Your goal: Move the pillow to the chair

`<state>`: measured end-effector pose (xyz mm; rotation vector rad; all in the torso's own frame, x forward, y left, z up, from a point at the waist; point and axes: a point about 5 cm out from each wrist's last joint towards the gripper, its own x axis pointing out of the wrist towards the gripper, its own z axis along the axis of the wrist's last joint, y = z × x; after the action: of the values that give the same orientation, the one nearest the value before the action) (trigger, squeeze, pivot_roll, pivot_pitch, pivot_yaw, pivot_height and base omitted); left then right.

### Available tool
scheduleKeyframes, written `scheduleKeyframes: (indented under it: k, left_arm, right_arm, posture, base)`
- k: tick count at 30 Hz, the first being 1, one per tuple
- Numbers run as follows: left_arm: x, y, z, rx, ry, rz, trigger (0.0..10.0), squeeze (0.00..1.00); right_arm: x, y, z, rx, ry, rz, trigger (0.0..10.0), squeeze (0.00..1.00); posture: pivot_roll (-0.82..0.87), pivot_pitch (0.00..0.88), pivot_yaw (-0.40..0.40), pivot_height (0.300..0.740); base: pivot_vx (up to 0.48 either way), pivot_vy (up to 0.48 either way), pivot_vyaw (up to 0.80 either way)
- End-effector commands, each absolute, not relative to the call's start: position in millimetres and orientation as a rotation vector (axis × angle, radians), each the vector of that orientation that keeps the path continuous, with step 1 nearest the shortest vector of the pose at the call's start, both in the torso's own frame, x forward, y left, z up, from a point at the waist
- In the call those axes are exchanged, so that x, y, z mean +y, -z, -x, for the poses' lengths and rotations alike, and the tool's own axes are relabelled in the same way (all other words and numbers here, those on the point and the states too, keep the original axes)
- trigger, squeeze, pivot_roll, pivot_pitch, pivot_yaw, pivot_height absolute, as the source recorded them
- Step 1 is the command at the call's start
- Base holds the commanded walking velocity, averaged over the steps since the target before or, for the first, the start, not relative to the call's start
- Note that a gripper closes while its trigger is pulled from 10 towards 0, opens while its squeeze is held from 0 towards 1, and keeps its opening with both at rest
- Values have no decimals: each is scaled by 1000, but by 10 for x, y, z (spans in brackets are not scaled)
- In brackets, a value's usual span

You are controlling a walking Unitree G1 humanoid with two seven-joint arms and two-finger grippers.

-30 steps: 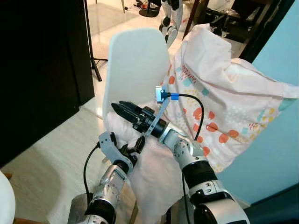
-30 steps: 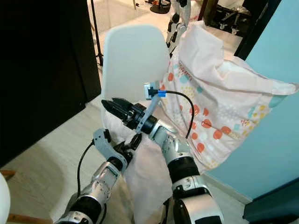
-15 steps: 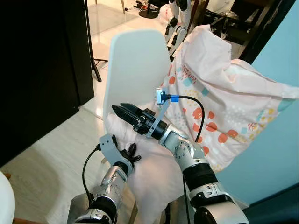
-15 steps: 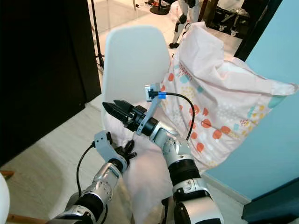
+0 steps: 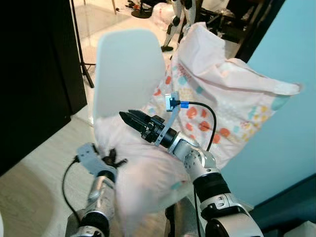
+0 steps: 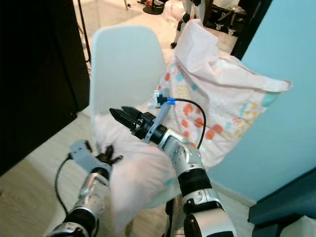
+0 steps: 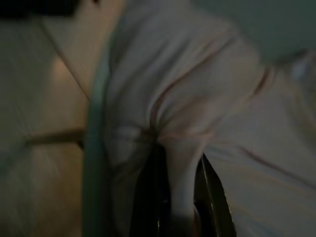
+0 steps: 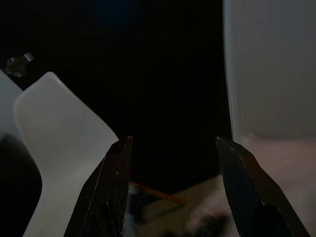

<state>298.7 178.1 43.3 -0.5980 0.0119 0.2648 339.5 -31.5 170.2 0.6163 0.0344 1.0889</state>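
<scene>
A large pale pink pillow (image 5: 227, 94) printed with coloured dots lies across the white chair (image 5: 126, 69) and leans on the teal wall. Its lower front part (image 6: 143, 173) bulges over the seat and is blurred. My left gripper (image 5: 114, 159) is low on the left, shut on a fold of that fabric; the left wrist view has the fold (image 7: 180, 163) pinched between the black fingers (image 7: 148, 197). My right gripper (image 5: 129, 117) hovers open above the pillow's lower part in front of the chair back, its fingers (image 8: 116, 173) apart around nothing.
A black panel (image 5: 34, 74) stands on the left, and the teal wall (image 5: 291, 123) closes off the right. Pale wood floor (image 5: 39, 177) lies below the chair. Another robot's legs (image 5: 175, 19) and a stand are at the back. A second white chair (image 8: 54, 148) appears in the right wrist view.
The camera has shifted, sliding the scene left. My left gripper has moved left with the pillow fabric in it, and the lower pillow is blurred. The right gripper stays open over the pillow.
</scene>
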Motion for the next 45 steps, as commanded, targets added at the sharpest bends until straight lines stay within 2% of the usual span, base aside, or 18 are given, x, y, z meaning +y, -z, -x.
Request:
scheduleKeyframes:
  k: [1, 5, 11, 14, 25, 28, 36, 43, 44, 45]
  left_arm:
    - [2107, -522, -2893, -77, -403, 558, 0, 0]
    - [2548, -815, -2697, -214, -543, 402, 0, 0]
    - [2861, -965, -2516, -269, -642, 289, 0, 0]
    - [3119, -1091, -2357, -300, -714, 236, 0, 0]
    - [3151, -1275, -2362, -321, -694, 224, 0, 0]
    - [3300, -1458, -2434, -339, -637, 195, 0, 0]
    - [3335, -1817, -2592, -397, -526, 130, 0, 0]
    - [3210, -1684, -2713, -316, -474, 130, 0, 0]
    - [3173, -1621, -2728, -287, -474, 121, 10000, 0]
    - [3150, -1579, -2736, -267, -474, 115, 10000, 0]
  right_arm:
    - [-313, -1663, -3384, 42, -1080, -616, 10000, 0]
    - [-292, -1664, -3384, 44, -1082, -626, 10000, 0]
    - [-269, -1660, -3378, 47, -1089, -629, 10000, 0]
    - [-251, -1656, -3374, 50, -1095, -633, 10000, 0]
    - [-223, -1639, -3372, 52, -1102, -630, 10000, 0]
    - [-234, -1599, -3418, 51, -1035, -572, 10000, 0]
    - [-217, -1559, -3436, 62, -1009, -546, 10000, 0]
    - [-215, -1521, -3429, 61, -991, -542, 10000, 0]
    - [-215, -1509, -3425, 62, -991, -538, 10000, 0]
    - [-214, -1501, -3423, 62, -990, -535, 10000, 0]
  posture:
    - [3, 146, -173, 553]
    - [21, 150, -173, 553]
    - [29, 149, -173, 553]
    - [45, 144, -171, 553]
    - [48, 120, -162, 553]
    - [59, 115, -164, 553]
    - [65, 118, -151, 553]
    - [55, 115, -136, 553]
    - [54, 115, -136, 553]
    - [54, 115, -136, 553]
  base:
    - [0, 0, 0]
    - [0, 0, 0]
    - [0, 0, 0]
    - [0, 0, 0]
    - [0, 0, 0]
    - [0, 0, 0]
    - [0, 0, 0]
    - [0, 0, 0]
    - [0, 0, 0]
    - [0, 0, 0]
